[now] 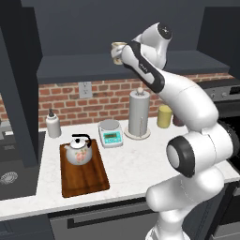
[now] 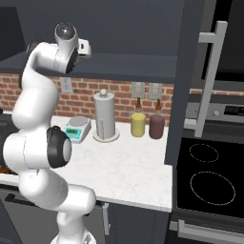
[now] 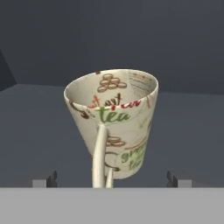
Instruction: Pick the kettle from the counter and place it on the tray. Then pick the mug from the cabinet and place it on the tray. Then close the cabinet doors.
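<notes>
The glazed cream mug (image 3: 114,127), tapered and printed with "tea" lettering, stands upright on the smooth dark shelf of the cabinet (image 1: 84,68), its thin curved handle facing the gripper (image 3: 111,178), whose jaws are spread wide on either side, not touching it. The round floral kettle (image 1: 78,150) sits on the wooden tray (image 1: 84,177) on the speckled white counter (image 1: 136,161).

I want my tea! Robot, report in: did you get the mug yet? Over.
Gripper open, at the cabinet shelf. Mug between the fingertips, not gripped yet. Kettle already on tray. Nothing blocking. Over.
</notes>
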